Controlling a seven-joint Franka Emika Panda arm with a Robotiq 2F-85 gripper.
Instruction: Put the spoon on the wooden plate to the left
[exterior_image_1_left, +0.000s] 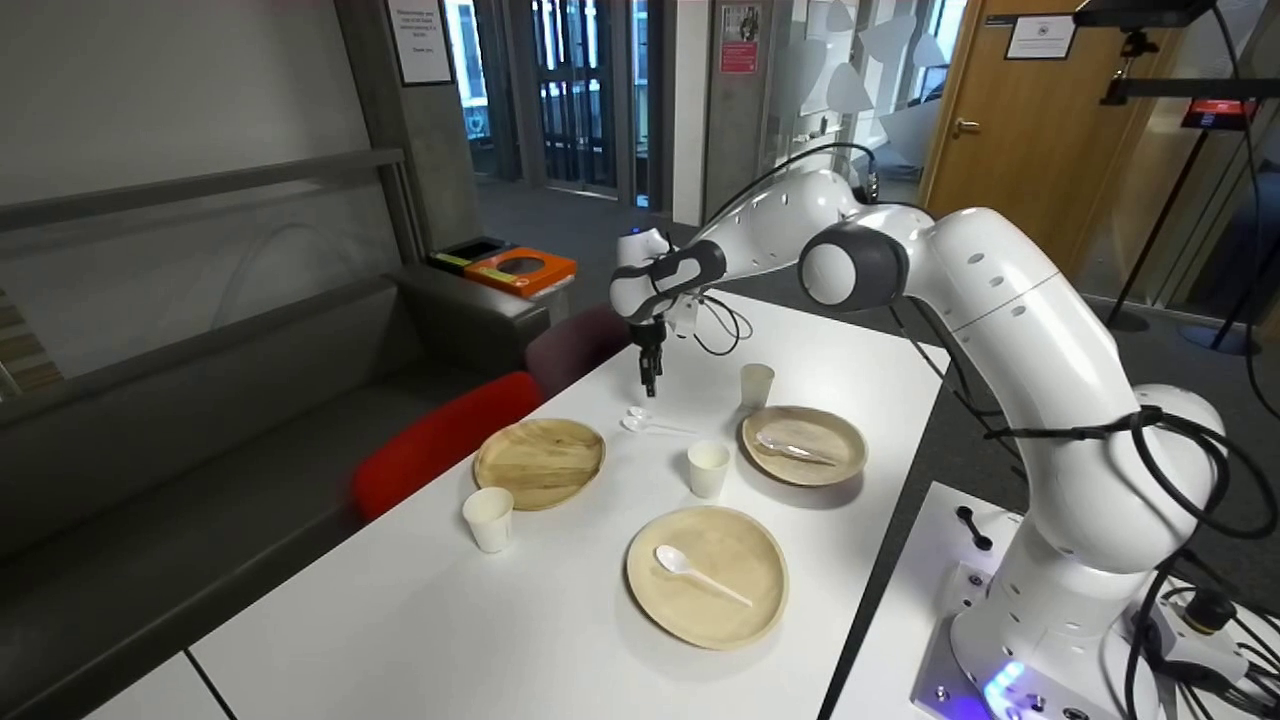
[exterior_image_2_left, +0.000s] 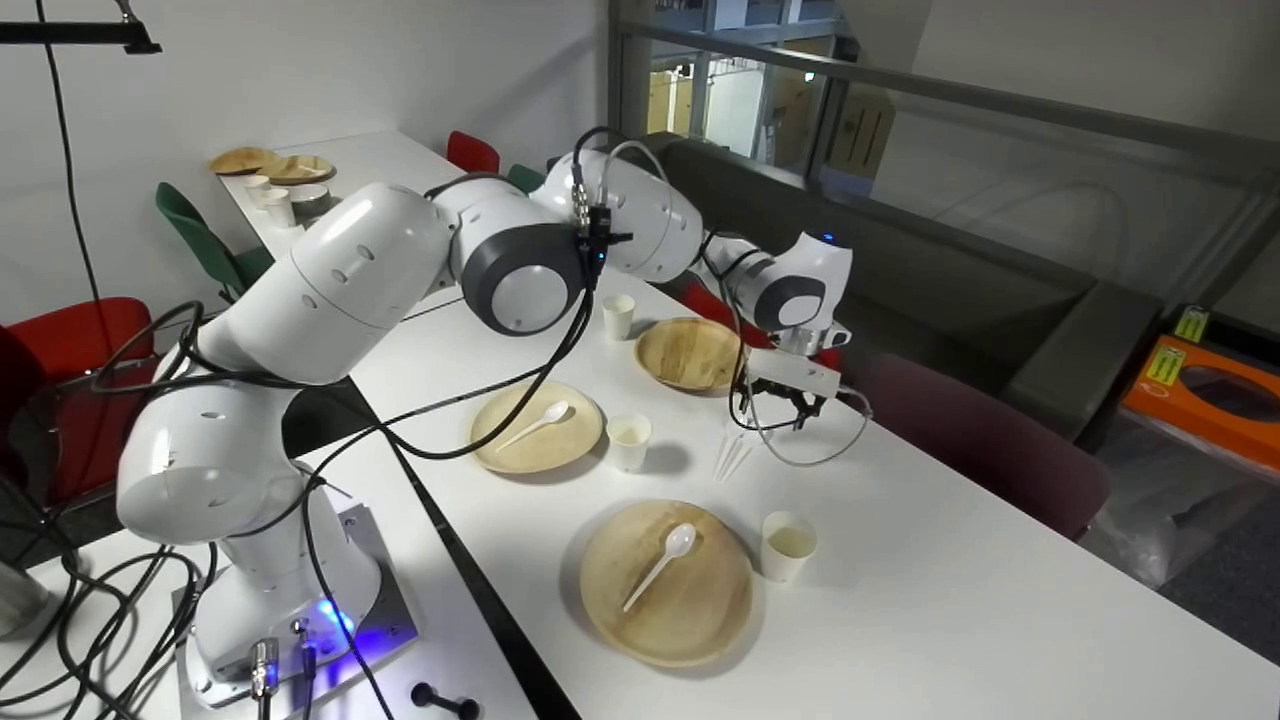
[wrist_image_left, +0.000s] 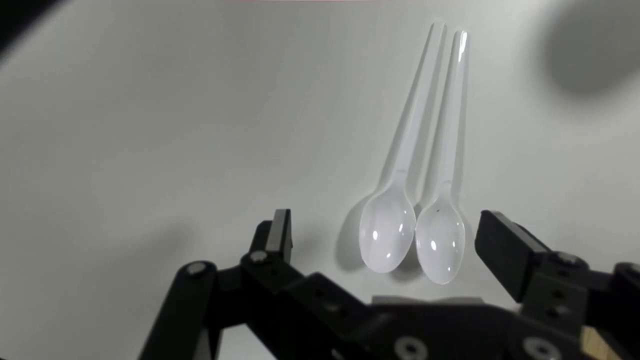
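Two near-identical white spoons lie side by side on the table. In the wrist view the left spoon (wrist_image_left: 387, 235) and the right spoon (wrist_image_left: 440, 245) have their bowls touching or nearly so, handles pointing up the picture. They also show in an exterior view (exterior_image_1_left: 640, 424). My gripper (wrist_image_left: 389, 240) is open and empty; its fingers lie either side of both bowls in the picture. In both exterior views the gripper (exterior_image_1_left: 649, 388) (exterior_image_2_left: 800, 410) hangs above the table by the spoons. A round wooden plate (exterior_image_1_left: 540, 462) (exterior_image_2_left: 690, 355) with strong grain holds nothing.
Two paler wooden plates each bear a white spoon: one plate (exterior_image_1_left: 660, 610) (exterior_image_2_left: 500, 455) and another (exterior_image_1_left: 850, 440) (exterior_image_2_left: 610, 610). Paper cups stand at several spots: one cup (exterior_image_1_left: 490, 520), another cup (exterior_image_1_left: 708, 470) and a third cup (exterior_image_1_left: 756, 385). A cable loop (exterior_image_2_left: 850, 440) hangs by the gripper.
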